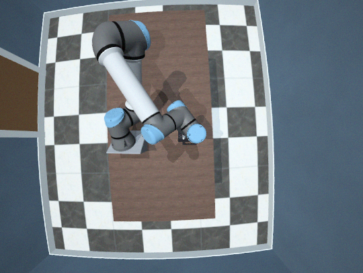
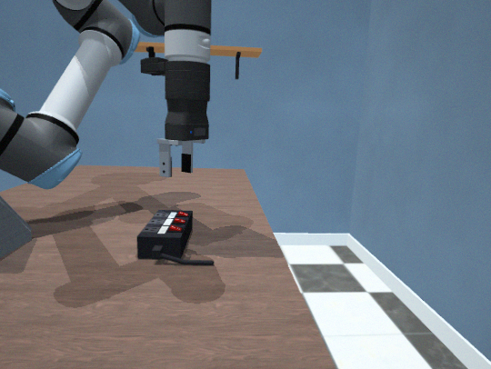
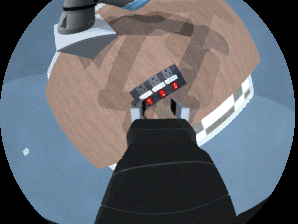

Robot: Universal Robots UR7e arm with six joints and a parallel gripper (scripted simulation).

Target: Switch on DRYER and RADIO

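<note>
Item: black rectangular plastic power strip [image 2: 165, 234], lying flat and right way up on the brown wood-grain counter [image 2: 136, 309], near the counter's right-hand edge in the exterior view.

Long axis: runs away from the exterior camera, slightly rightward. A short black cable stub [image 2: 188, 261] leaves the near end of the strip and lies on the counter, pointing right.

Top face of the strip: three red rocker switches [image 2: 176, 222] in a row along its right side, white label patches just left of them, sockets further left. Label text too small to read; switch positions cannot be told.

Surroundings: grey-and-white jointed arm with blue caps [image 2: 73, 97], its pincer [image 2: 175, 172] directly above the strip's far end, well apart from it, fingers spread wide and holding nothing. An orange wall rail with black pegs [image 2: 238, 51] behind the strip. Checkered black-and-white floor [image 2: 364, 309] right of the counter. Arm shadows fall over the counter around the strip.
</note>
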